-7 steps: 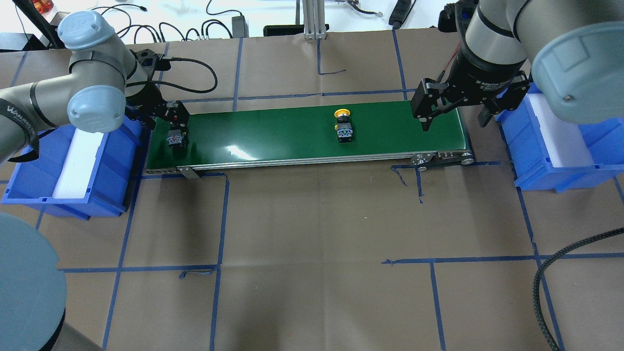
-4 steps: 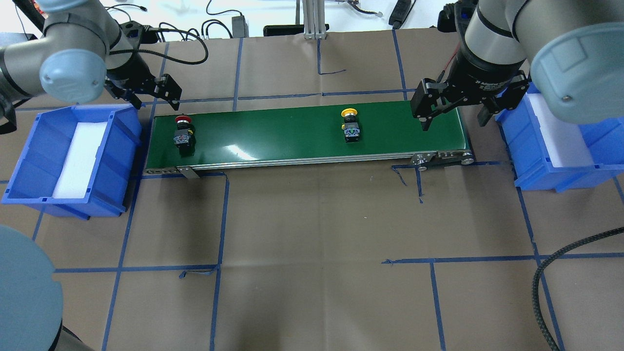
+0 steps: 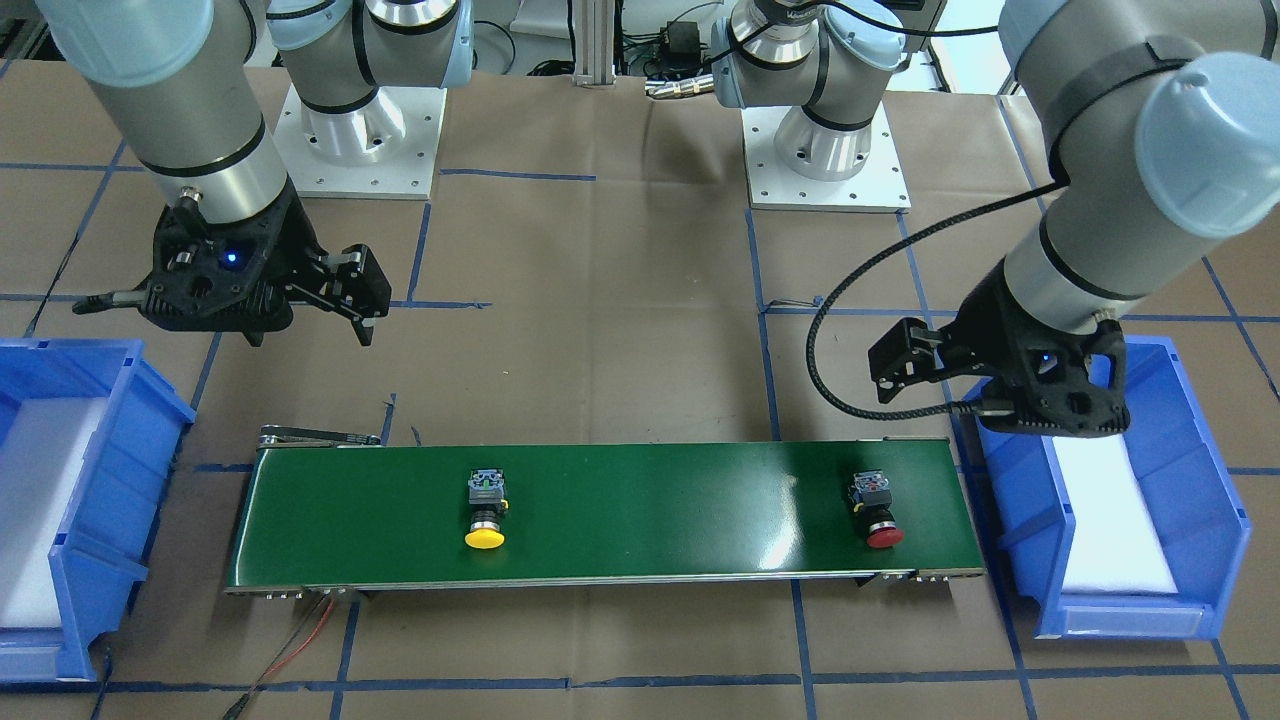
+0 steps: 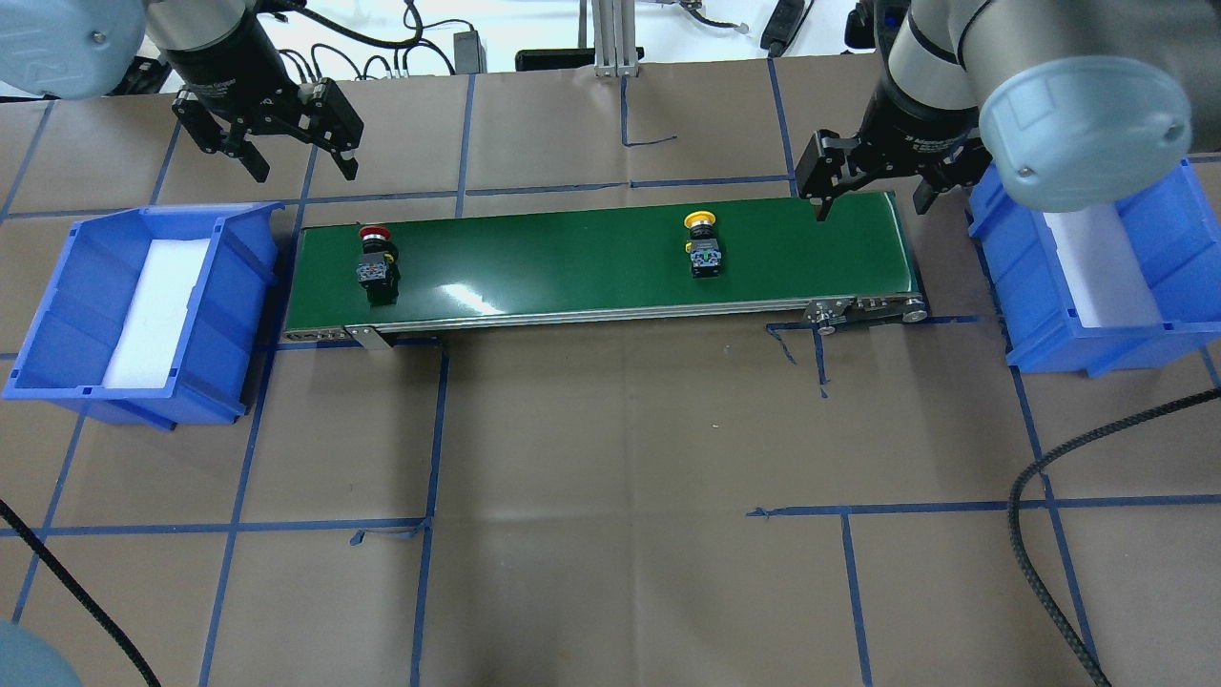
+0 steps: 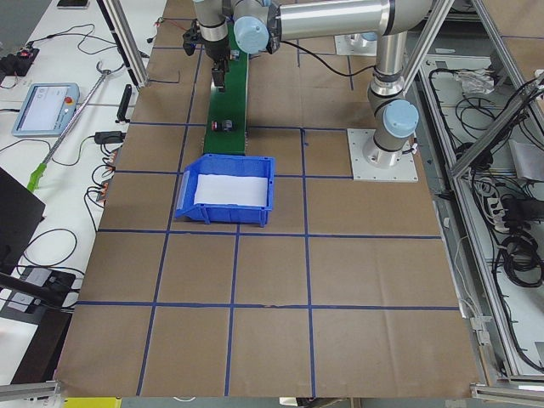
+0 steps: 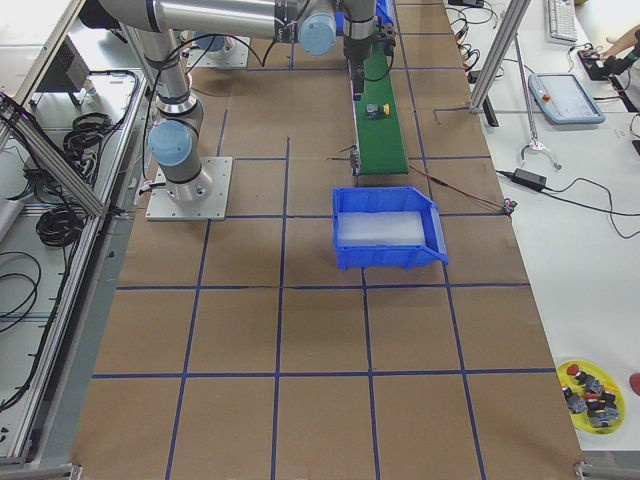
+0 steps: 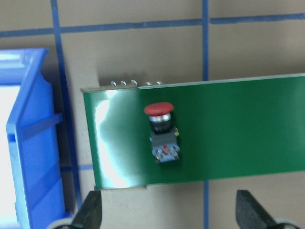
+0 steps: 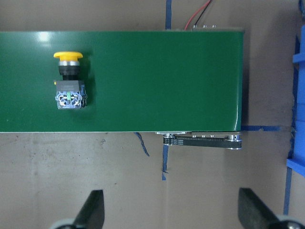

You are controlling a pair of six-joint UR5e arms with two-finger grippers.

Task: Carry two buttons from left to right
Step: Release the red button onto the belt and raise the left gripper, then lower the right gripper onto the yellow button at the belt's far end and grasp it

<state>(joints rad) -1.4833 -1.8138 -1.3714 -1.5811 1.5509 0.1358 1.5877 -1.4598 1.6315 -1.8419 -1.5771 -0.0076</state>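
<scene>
Both the red button [image 4: 375, 262] and the yellow button [image 4: 704, 250] are lying on the green belt [image 4: 572, 258] in my overhead feed, red near its left end, yellow right of center, while my left gripper [image 4: 305, 172] upper left and right gripper [image 4: 872, 208] upper right hang wide open, holding nothing.

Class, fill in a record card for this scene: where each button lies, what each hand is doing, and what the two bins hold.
red button: on its side at the left end of the green belt, cap pointing away from the robot
yellow button: on its side on the belt, right of middle, cap the same way
left hand: open, empty, raised near the belt's left end
right hand: open, empty, raised near the belt's right end
left bin: white foam, no button visible
right bin: white foam, no button visible
</scene>
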